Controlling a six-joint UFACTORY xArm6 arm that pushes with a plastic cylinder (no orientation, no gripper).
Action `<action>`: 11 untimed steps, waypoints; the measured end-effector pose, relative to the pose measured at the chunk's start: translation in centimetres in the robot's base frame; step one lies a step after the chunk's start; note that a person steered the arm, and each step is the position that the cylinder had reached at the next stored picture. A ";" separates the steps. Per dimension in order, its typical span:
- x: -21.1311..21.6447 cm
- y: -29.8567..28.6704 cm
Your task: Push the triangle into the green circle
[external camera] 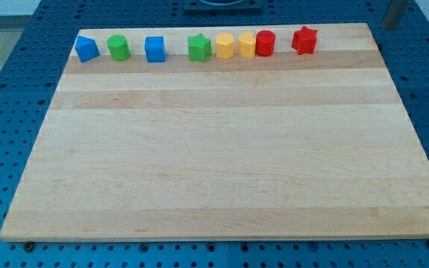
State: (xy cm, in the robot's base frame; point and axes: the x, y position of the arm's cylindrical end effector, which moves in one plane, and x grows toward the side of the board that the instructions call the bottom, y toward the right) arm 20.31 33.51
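Observation:
A blue triangle block sits at the left end of a row of blocks along the view's top edge of the wooden board. The green circle block stands just to its right, a small gap apart. A dark rod shows at the view's top right corner, off the board; my tip is far to the right of both blocks and touches none.
Further right in the row stand a blue square block, a green star, two yellow blocks touching a red cylinder, and a red star. A blue perforated table surrounds the board.

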 end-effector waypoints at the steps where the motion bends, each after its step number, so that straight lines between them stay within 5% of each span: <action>1: 0.0 0.0; 3: 0.1 -0.1; 5: 6.5 -7.5; 9: 7.7 -12.2; 11: 14.0 -33.9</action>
State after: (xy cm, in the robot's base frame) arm 34.31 -0.44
